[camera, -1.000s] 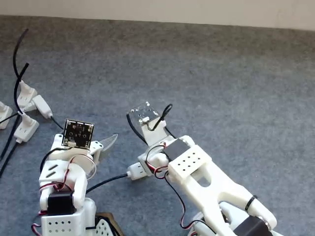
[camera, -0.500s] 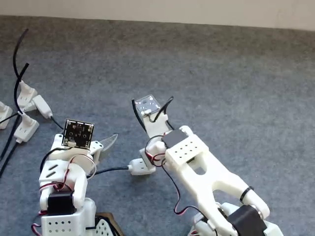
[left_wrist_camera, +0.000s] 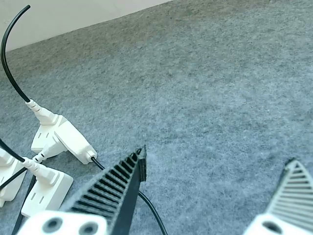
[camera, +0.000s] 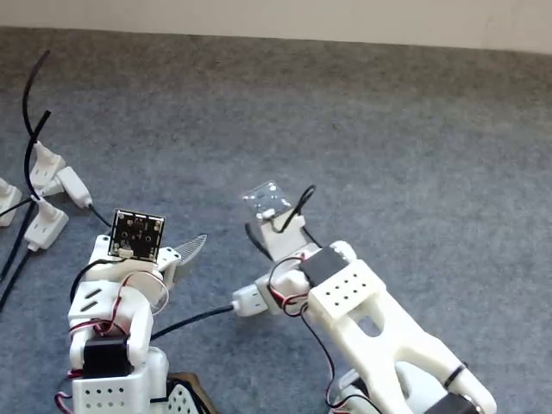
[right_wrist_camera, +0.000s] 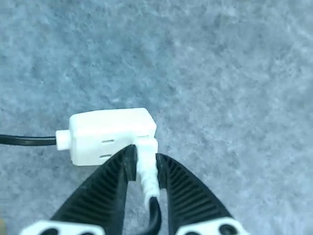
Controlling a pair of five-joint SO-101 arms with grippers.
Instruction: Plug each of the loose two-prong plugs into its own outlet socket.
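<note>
My right gripper (right_wrist_camera: 145,152) is shut on a small white two-prong plug (right_wrist_camera: 146,169), whose black cord runs back between the fingers. The plug's head butts against the side of a white outlet socket (right_wrist_camera: 110,133) lying on the carpet; its prongs are hidden. In the high view that socket (camera: 249,301) lies just in front of the right gripper (camera: 274,289), with a black cord trailing toward the left arm. My left gripper (left_wrist_camera: 216,155) hangs open over bare carpet, holding nothing. Beyond it lie two more white sockets (left_wrist_camera: 61,139) (left_wrist_camera: 46,188) with plugs and cords attached.
A cluster of white sockets and black cords (camera: 43,194) lies at the table's far left edge. Grey carpet (camera: 414,155) stretches open across the middle and right. A pale wall strip (camera: 345,17) borders the far side.
The right arm moved slightly toward the right, carrying the plug; the socket shifted slightly with it. The left arm has stayed still.
</note>
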